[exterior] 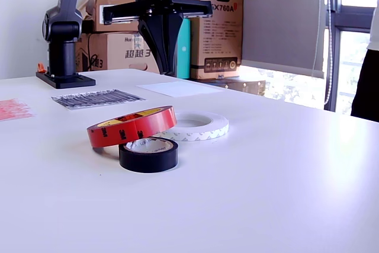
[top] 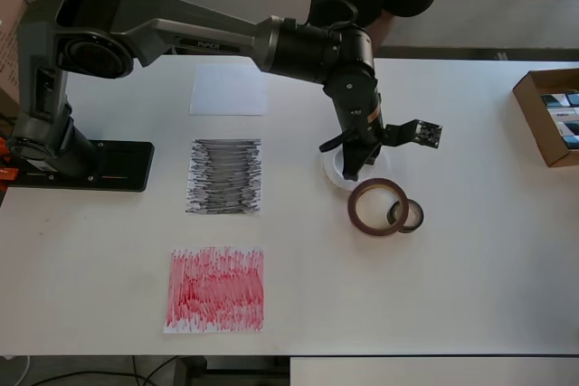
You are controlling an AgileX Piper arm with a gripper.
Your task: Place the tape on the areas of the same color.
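Note:
The white tape point(top: 336, 172) lies flat on the table, largely covered in the overhead view by my gripper point(top: 351, 169). In the exterior view the gripper point(exterior: 167, 70) hangs above the white tape point(exterior: 198, 125), touching nothing, its fingers point(exterior: 159, 39) pressed together and empty. The reddish-brown tape point(top: 378, 206) sits tilted, one edge propped on the small black tape point(top: 406, 215). The white area point(top: 228, 89), the black-scribbled area point(top: 224, 176) and the red-scribbled area point(top: 215, 288) lie in a column to the overhead view's left, all bare.
The arm's base point(top: 81, 164) is clamped at the overhead view's left edge. An open cardboard box point(top: 534, 110) sits at the table's right edge. In the exterior view, stacked cartons point(exterior: 213, 22) stand behind the table.

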